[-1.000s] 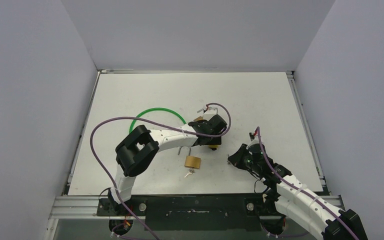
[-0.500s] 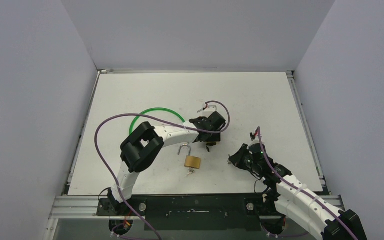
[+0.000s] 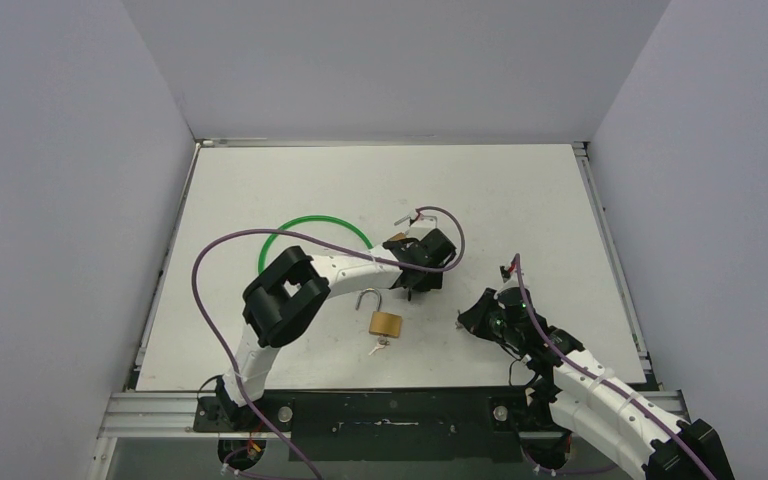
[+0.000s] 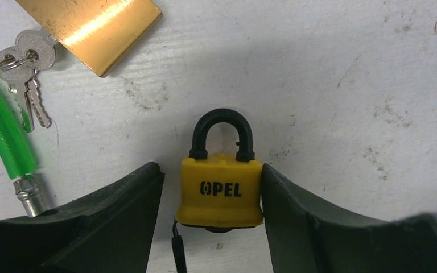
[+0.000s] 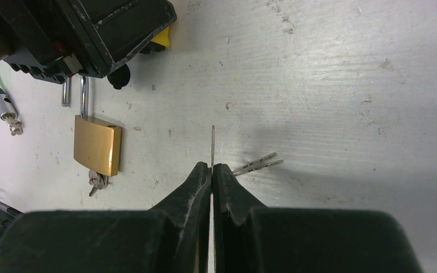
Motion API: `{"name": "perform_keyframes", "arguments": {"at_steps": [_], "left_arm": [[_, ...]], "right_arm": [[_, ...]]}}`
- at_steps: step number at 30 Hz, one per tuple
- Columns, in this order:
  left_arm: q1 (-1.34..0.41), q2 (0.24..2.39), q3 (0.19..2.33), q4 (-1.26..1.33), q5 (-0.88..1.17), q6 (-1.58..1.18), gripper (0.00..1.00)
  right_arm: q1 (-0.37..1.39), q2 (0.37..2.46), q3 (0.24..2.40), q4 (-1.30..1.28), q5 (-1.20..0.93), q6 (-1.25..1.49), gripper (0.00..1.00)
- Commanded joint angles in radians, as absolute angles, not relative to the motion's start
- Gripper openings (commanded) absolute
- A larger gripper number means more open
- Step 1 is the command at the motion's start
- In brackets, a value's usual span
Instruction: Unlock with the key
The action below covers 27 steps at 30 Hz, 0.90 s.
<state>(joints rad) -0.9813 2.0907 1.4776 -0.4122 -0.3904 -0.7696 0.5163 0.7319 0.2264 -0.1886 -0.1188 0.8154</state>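
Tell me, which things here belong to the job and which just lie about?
In use: yellow padlock with black shackle; thin silver key, pinched in the right end effector.
Lying about: brass padlock, shackle open; small silver keys by it; green cable loop.

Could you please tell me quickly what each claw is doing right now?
Left claw: open, straddling the yellow padlock.
Right claw: closed on the key, seen edge-on.

You're looking at a yellow padlock (image 4: 222, 190) with a black shackle and black OPEL lettering (plain block capitals). The brass padlock (image 4: 91, 25) shines gold, and the small keys (image 4: 25, 74) are silver. The cable (image 4: 3, 136) is bright green. The worktop (image 4: 347, 85) is white with grey scuffs. The key (image 5: 212, 145) is silver.
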Motion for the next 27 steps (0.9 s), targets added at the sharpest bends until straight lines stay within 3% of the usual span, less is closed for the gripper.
{"name": "perform_keyframes", "arguments": {"at_steps": [1,10,13,16,19,27], "left_arm": [[-0.989,2.132,1.504,-0.533,-0.384,-0.758,0.59],[-0.993,2.116,1.509,-0.558,-0.376,-0.752,0.49],[-0.992,2.113,1.507,-0.548,-0.364,-0.747,0.37],[-0.994,2.108,1.507,-0.544,-0.364,-0.755,0.12],[-0.992,2.081,1.488,-0.525,-0.369,-0.784,0.0],[-0.996,1.928,1.381,-0.436,-0.362,-1.001,0.0]], "right_arm": [[0.509,0.724,0.261,-0.171,-0.097,0.808,0.0],[0.509,0.716,0.261,-0.173,-0.095,0.805,0.0],[0.509,0.714,0.259,-0.174,-0.097,0.806,0.0],[0.509,0.712,0.258,-0.163,-0.109,0.798,0.0],[0.509,0.697,0.238,-0.082,-0.173,0.774,0.0],[0.531,0.712,0.188,0.216,-0.361,0.744,0.0]]}}
